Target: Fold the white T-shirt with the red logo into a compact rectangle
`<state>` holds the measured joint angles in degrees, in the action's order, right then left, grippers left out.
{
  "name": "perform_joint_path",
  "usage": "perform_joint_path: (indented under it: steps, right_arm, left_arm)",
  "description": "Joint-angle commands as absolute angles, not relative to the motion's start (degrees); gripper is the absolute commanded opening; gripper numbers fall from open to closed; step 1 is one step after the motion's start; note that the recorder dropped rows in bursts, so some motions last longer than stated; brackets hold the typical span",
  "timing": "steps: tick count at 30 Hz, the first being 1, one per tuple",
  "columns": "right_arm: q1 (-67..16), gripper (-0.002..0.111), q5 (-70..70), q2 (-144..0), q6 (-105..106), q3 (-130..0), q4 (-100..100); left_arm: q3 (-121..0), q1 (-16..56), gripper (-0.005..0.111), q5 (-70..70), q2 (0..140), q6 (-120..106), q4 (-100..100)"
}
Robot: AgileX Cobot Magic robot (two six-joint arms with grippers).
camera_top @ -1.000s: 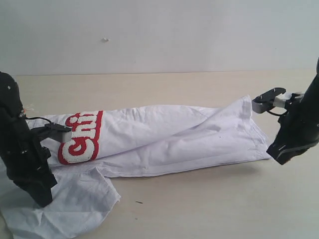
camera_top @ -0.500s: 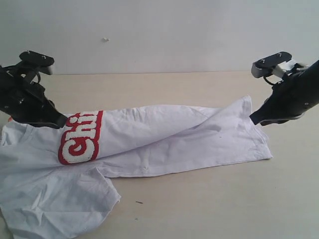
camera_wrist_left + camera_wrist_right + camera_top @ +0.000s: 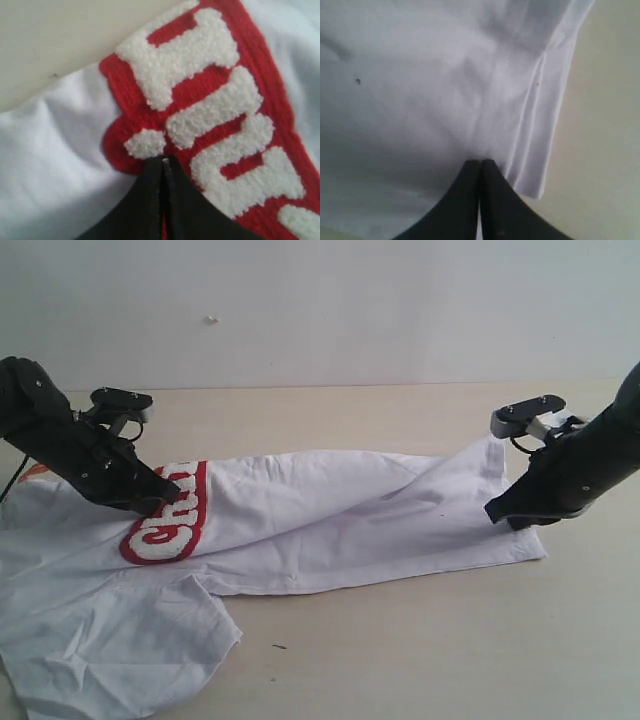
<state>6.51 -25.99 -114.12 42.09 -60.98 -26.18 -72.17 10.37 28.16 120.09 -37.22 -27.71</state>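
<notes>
Jaws are seen together: left end effector [image 3: 171, 496] is set on the red logo [image 3: 160, 535], right end effector [image 3: 497, 512] at the hem of the white T-shirt [image 3: 340, 520].

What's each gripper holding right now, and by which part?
Nothing, as far as shown. Left gripper is shut, tips at the end of the red logo; right gripper is shut, tips on the white T-shirt near its hem.

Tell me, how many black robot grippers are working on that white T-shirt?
2. The left black gripper, shut, rests at the red logo band with fuzzy white letters; the right black gripper, shut, rests at the white cotton T-shirt's hem end. None seems hidden.
</notes>
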Motion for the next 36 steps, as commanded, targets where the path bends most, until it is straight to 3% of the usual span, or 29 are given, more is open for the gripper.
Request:
perform_joint_path:
  steps: [1, 12, 16, 28, 36]
  right_arm:
    - [6.7, 0.0, -28.4, -116.7, 32.7, -61.1, -18.5]
    - [5.5, 0.0, -51.4, -117.2, 25.4, -60.9, -10.0]
    - [4.6, 0.0, -58.7, -116.1, 25.4, -59.1, -7.6]
    - [4.6, 0.0, -46.1, -100.1, 22.4, -57.7, -5.5]
    - [4.6, 0.0, -40.2, -98.8, 29.5, -57.7, -17.3]
  left_arm:
    - [-73.8, 10.4, 0.0, 28.2, 120.1, -36.0, -28.5]
    - [-74.1, 8.9, 0.0, 28.7, 120.1, -31.2, -27.3]
    - [-74.1, 6.4, 0.0, 35.0, 120.1, -29.7, -25.3]
    - [-69.2, 5.4, 0.0, 54.7, 119.6, -26.3, -15.1]
    - [-68.2, 5.4, 0.0, 48.2, 113.0, -25.3, -15.2]
